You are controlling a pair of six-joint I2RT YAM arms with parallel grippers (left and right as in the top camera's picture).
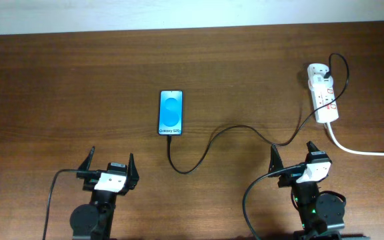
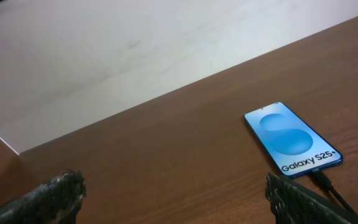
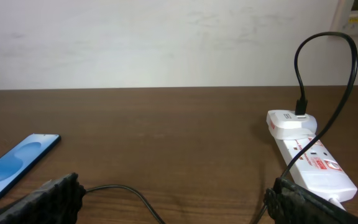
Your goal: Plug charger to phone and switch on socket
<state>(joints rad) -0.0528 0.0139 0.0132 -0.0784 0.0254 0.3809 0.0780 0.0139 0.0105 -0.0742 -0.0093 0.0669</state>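
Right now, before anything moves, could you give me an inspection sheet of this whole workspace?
Surface: dark brown wooden table.
Job's things: phone lying flat, screen up and lit blue; socket at the far right with a white adapter plugged in; switch position cannot be told.
Clutter: nothing seen.
Grippers: left gripper and right gripper both open, holding nothing, at the near edge.
Cables: charger runs from the adapter to the phone's bottom edge; whether its tip is seated cannot be told. White cord leaves the socket to the right.
Surroundings: pale wall behind the table.
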